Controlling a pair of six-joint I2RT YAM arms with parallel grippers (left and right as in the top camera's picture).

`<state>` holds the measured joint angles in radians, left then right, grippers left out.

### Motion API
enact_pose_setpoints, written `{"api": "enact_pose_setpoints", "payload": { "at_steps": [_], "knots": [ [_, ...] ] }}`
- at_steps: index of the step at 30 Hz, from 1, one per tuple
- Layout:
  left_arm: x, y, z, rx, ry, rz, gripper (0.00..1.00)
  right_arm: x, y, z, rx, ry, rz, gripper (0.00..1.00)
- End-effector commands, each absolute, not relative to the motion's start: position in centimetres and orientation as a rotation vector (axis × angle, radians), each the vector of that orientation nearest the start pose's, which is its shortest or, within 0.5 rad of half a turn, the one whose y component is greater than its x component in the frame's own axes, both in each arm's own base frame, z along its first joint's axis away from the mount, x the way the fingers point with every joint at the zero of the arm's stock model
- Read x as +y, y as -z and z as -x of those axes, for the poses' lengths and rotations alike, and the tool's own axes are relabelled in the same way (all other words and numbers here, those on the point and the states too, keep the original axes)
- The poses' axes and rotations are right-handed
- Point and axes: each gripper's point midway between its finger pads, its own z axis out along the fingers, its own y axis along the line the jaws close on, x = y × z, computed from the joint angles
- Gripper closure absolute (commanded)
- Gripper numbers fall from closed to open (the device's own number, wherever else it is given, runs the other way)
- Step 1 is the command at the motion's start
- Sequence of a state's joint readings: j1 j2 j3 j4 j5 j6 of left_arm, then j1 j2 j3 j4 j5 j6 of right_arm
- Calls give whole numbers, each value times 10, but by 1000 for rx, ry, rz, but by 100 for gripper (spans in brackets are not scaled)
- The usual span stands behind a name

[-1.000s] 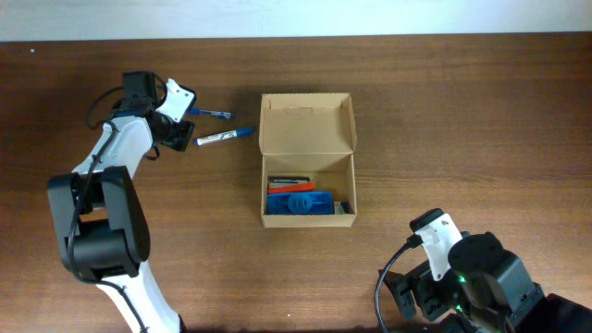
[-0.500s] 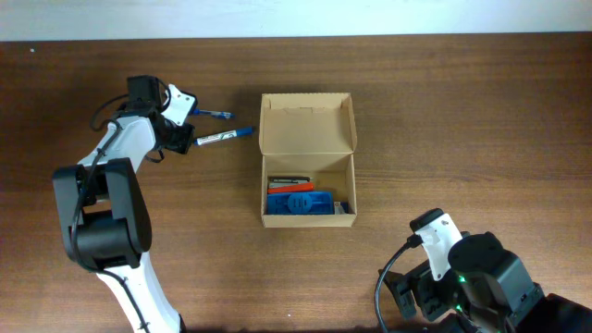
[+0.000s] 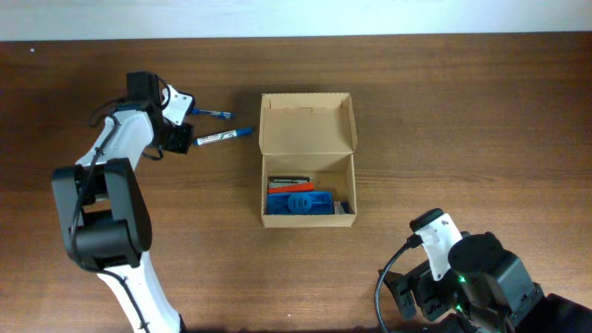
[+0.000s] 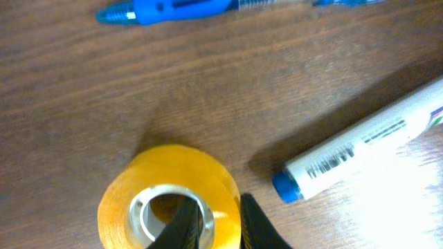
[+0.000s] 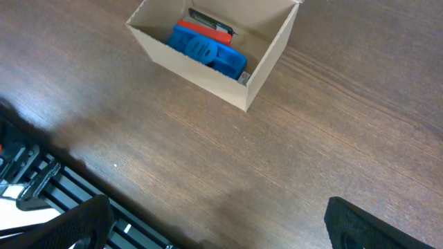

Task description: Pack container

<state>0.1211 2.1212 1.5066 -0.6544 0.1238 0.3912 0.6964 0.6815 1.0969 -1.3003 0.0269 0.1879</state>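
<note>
The container [image 3: 306, 220] is a tan cardboard box in the middle of the table, with its lid flap standing open at the back. Inside lie a blue object [image 3: 299, 203] and a red one. It also shows in the right wrist view, where the container [image 5: 197, 69] sits far ahead. My left gripper [image 4: 218, 207] is shut on the wall of a yellow tape roll [image 4: 128, 200], one finger in the core and one outside. My right gripper [image 5: 221, 228] hangs open over bare wood near the front edge.
A blue pen [image 3: 212, 114] and a white marker with a blue cap [image 3: 225, 137] lie on the table between the left gripper [image 3: 174, 134] and the box. The right arm [image 3: 462, 273] sits at the front right. A black rail [image 5: 41, 180] runs along the table's edge.
The left gripper's jaws have closed onto the tape roll. The left arm shifted only slightly, and the right arm has not moved.
</note>
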Motion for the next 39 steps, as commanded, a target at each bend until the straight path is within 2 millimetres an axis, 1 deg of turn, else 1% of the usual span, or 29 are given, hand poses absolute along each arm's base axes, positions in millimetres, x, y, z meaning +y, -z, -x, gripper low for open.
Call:
{"api": "enact_pose_setpoints", "payload": {
  "at_steps": [1,2,3,5,7,8,10,11,14,16,17,18,20,21,22,23,25,28,31,33,34,36,39],
  "knots": [
    [39,-39,-484,2760,66,-369,98,105,-248,-135,2395,-352,592,1],
    [39,-50,-486,2763,68,-365,98,105,-248,-135,2395,-352,592,1],
    [39,-65,-489,2765,72,-337,98,105,-248,-135,2395,-352,592,1],
    [38,-88,-493,2764,81,-284,98,105,-248,-135,2395,-352,592,1],
    [28,-110,-494,2756,85,-305,98,105,-248,-135,2395,-352,592,1],
    [18,-120,-495,2743,87,-332,98,105,-248,-135,2395,-352,592,1],
    [-7,-138,-494,2707,93,-400,98,105,-248,-135,2395,-352,592,1],
    [-23,-149,-492,2683,98,-443,98,105,-248,-135,2395,-352,592,1],
    [-64,-178,-481,2617,113,-553,98,105,-248,-135,2395,-352,592,1],
    [-87,-201,-466,2577,125,-616,98,105,-248,-135,2395,-351,592,1],
    [-100,-216,-455,2550,133,-652,98,105,-248,-135,2395,-352,592,1],
    [-108,-226,-448,2528,138,-676,98,105,-248,-135,2395,-352,592,1],
    [-139,-252,-426,2459,161,-765,98,105,-248,-135,2395,-352,592,1],
    [-153,-257,-419,2437,173,-806,98,105,-248,-135,2395,-352,592,1],
    [-169,-259,-411,2421,188,-853,98,105,-248,-135,2395,-351,592,1],
    [-188,-258,-402,2406,208,-913,98,105,-248,-135,2395,-352,592,1],
    [-221,-250,-383,2396,241,-1024,98,105,-248,-135,2395,-352,592,1],
    [-249,-241,-362,2394,267,-1130,98,105,-248,-135,2395,-352,592,1],
    [-266,-228,-346,2431,318,-1177,98,105,-248,-135,2395,-352,592,1],
    [-279,-214,-339,2457,373,-1224,98,105,-248,-135,2395,-352,592,1],
    [-282,-205,-337,2478,371,-1243,98,105,-248,-135,2395,-352,592,1],
    [-289,-179,-331,2531,363,-1314,98,105,-248,-135,2395,-352,592,1],
    [-294,-150,-323,2561,346,-1445,98,105,-248,-135,2395,-352,592,1]
  ]
}}
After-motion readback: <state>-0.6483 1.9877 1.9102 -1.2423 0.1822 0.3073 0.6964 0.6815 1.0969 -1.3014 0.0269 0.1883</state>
